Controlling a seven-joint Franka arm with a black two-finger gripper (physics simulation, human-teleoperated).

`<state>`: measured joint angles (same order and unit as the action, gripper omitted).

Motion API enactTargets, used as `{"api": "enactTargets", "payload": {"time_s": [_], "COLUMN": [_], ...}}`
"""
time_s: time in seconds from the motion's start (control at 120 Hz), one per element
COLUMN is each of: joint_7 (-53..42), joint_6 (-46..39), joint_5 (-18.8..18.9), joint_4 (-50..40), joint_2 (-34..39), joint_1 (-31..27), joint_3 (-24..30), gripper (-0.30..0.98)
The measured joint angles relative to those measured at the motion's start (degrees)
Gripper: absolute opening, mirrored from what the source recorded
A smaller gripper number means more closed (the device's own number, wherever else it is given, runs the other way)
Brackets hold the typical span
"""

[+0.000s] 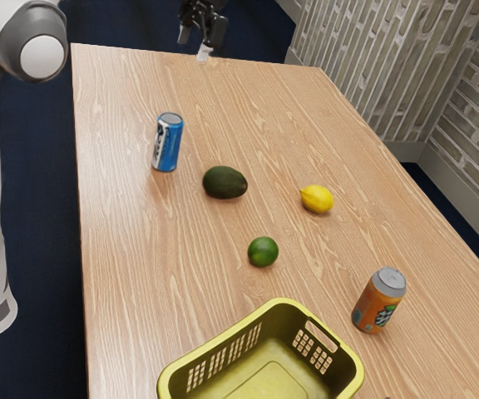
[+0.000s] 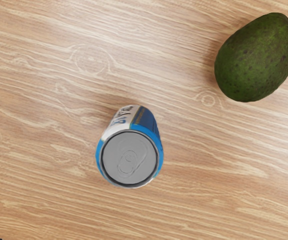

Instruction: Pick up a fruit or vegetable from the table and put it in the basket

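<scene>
Gripper at upper middle of the exterior frame, raised, fingers apart and nothing between them; presumably kept spread to admit a fruit.

Candidates, all lying on the table: avocado, centre, slightly upper left; lemon, right of centre; lime, just below centre. None is in the basket, lower middle, its open top facing up, ready to receive.

Blue can stands upright, upper left; orange can upright, lower right. Both likely decoys.

Wrist view: blue can near the hand's camera axis, avocado apart from it. Judged step: choosing and approaching. If avocado is the pick, the hand should shift off the can before lowering, lest it knock the can over.
</scene>
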<state>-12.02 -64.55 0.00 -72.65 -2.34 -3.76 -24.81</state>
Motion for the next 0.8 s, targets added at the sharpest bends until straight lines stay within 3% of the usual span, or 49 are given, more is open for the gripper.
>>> {"api": "enactTargets", "payload": {"time_s": [0.125,0.317,0.425,0.517,0.642,0.8], "joint_7": [-2.53,-5.52,-6.78,-7.68,-6.83,-6.84], "joint_6": [-5.33,-9.16,-9.29,-9.28,-9.13,-9.21], "joint_5": [0.00,-0.05,0.86,0.96,0.38,-3.24], "joint_4": [-0.02,0.06,12.32,13.99,9.91,9.18], "joint_2": [0.01,0.01,2.52,-3.41,-9.29,-9.39], "joint_1": [-1.45,7.41,12.51,14.45,23.97,24.67], "joint_3": [-0.03,-0.18,0.67,0.88,0.99,1.40], "gripper": [0.67,0.66,0.66,0.66,0.66,0.66]}}
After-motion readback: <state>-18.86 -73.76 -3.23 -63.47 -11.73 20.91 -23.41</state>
